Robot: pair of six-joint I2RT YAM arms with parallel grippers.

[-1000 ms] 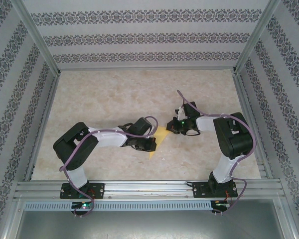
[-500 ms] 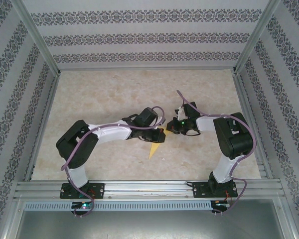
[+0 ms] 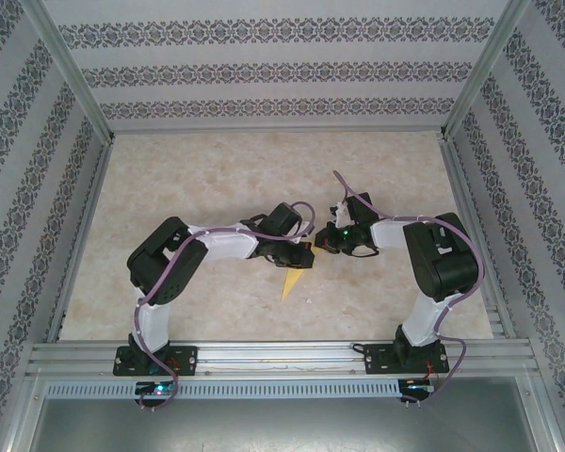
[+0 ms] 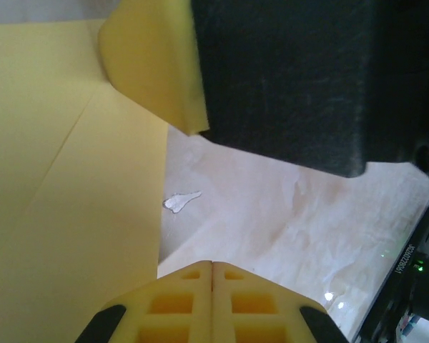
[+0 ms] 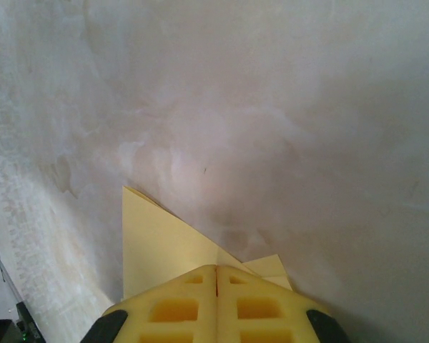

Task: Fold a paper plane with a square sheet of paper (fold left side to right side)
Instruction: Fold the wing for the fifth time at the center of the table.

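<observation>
Overhead: marbled tabletop (image 3: 217,179), patterned walls (image 3: 282,71); left end effector (image 3: 306,258), right end effector (image 3: 319,247) both closed, perhaps touching paper (image 3: 290,282).

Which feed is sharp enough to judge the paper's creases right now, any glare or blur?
Top external: evenly lit, no glare, but the yellow paper is small, partly under the left gripper. Left wrist: creases readable, the dark body at upper right blurred, small glints on the table. Right wrist: hazy, washed-out table; paper edges soft.

Bright, even light; wrist views soft, slightly blurred
</observation>
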